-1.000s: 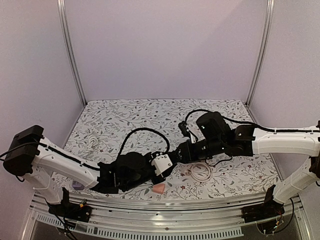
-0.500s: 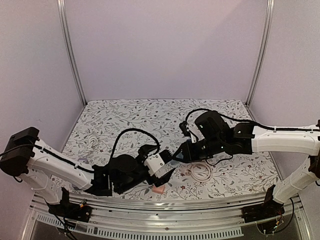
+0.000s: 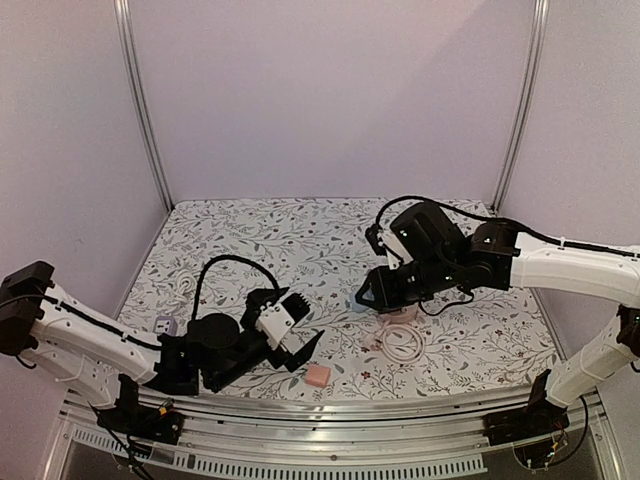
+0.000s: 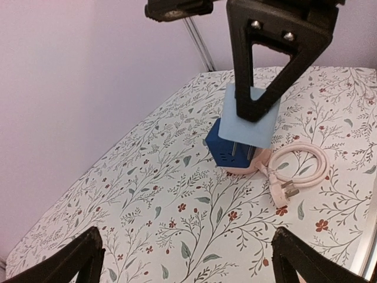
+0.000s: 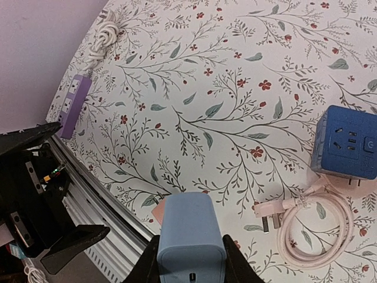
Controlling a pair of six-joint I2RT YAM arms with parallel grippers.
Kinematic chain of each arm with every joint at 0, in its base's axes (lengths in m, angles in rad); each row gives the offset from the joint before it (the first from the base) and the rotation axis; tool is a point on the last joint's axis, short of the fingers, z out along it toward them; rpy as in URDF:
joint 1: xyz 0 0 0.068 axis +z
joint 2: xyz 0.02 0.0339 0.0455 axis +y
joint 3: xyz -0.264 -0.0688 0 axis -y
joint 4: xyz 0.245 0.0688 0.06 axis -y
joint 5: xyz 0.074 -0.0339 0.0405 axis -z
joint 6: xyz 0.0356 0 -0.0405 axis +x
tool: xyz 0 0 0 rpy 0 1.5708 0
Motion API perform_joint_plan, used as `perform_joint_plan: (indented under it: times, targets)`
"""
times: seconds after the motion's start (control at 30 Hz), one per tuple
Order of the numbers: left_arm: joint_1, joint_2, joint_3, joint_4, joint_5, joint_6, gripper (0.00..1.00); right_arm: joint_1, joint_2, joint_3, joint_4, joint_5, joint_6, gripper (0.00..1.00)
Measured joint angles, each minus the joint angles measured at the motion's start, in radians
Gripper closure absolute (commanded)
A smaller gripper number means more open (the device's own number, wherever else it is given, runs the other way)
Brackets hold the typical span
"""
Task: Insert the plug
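Observation:
My right gripper (image 5: 191,259) is shut on the plug (image 5: 191,236), a light blue block. In the left wrist view the plug (image 4: 250,118) hangs prongs down in front of the dark blue socket cube (image 4: 231,150), which sits on a pink base. That cube (image 5: 347,141) lies off to the right in the right wrist view. My left gripper (image 4: 187,262) is open with only bare tablecloth between its fingers. It hovers near the table's front edge (image 3: 300,325), well short of the cube. From above, the right gripper (image 3: 365,298) hides most of the cube.
A coiled pink cable (image 4: 297,168) with its own plug lies in front of the cube. A small pink block (image 3: 318,374) rests near the front edge. A purple power strip (image 5: 73,103) and a white cord (image 5: 103,35) lie at the far left. The metal rail runs along the front.
The left gripper opened, let go of the plug and drew back to the left. The right gripper closed on the plug and moved it slightly right, toward the blue cube.

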Motion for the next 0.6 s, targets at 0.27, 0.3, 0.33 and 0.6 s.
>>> perform_joint_plan:
  times: [0.27,0.3,0.33,0.6]
  targets:
    - [0.002,-0.002,-0.023,0.002,-0.031,-0.043,0.01,-0.063,-0.034,0.022,-0.078,0.076,-0.042,1.00]
    - [0.005,-0.002,-0.023,0.002,-0.035,-0.051,0.01,-0.070,-0.041,0.022,-0.086,0.082,-0.046,1.00]
    - [0.008,-0.001,-0.023,0.002,-0.038,-0.059,0.01,-0.080,-0.050,0.022,-0.094,0.089,-0.051,1.00]
    - [0.034,0.012,-0.011,-0.001,-0.045,-0.140,0.00,-0.138,-0.160,0.013,-0.151,0.209,-0.058,1.00]
